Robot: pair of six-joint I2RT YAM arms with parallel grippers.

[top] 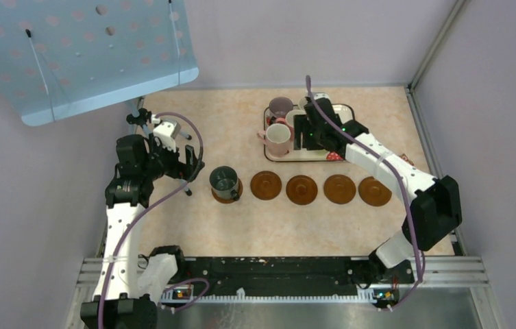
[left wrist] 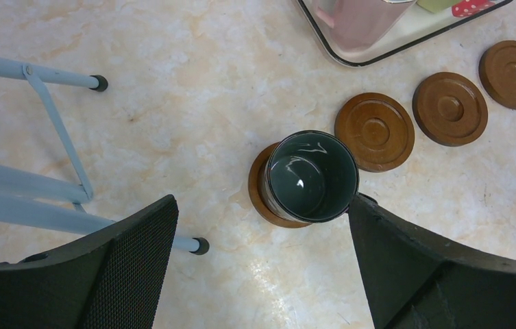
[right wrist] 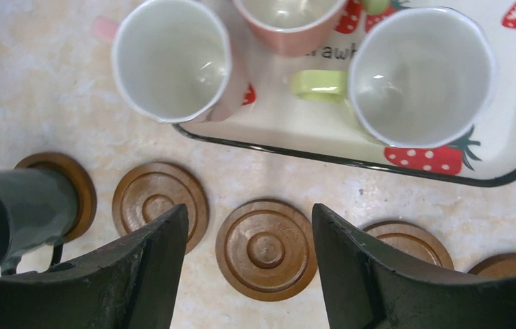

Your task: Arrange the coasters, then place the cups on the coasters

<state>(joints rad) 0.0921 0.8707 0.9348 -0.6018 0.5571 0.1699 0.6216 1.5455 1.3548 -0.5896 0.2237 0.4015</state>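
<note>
Cups waiting: a pink cup [right wrist: 173, 62] and a yellow-green cup [right wrist: 419, 75] stand upright at the near rim of the strawberry tray [right wrist: 275, 133]. A second pink cup [right wrist: 289, 17] stands behind them, and a mauve cup [top: 281, 106] sits at the tray's far left corner.
Coasters [top: 340, 188]: five show, in a row on the table just short of the tray. Four are bare; the leftmost carries the dark cup [top: 225, 181].
Right claw [right wrist: 249, 212]: poised above the middle coaster [right wrist: 265, 248], jaws partly spread, holding nothing.
Left claw [left wrist: 262, 202]: spread wide and empty, just beside the dark cup.
Bearing: both front cups lie ahead of the right claw, pink off to its left, yellow-green off to its right.
Handles: the yellow-green cup's points sideways toward the pink cup, so the clear side is likely the better approach.
Nearer arm: the right one. The left claw is well apart from the tray.
</note>
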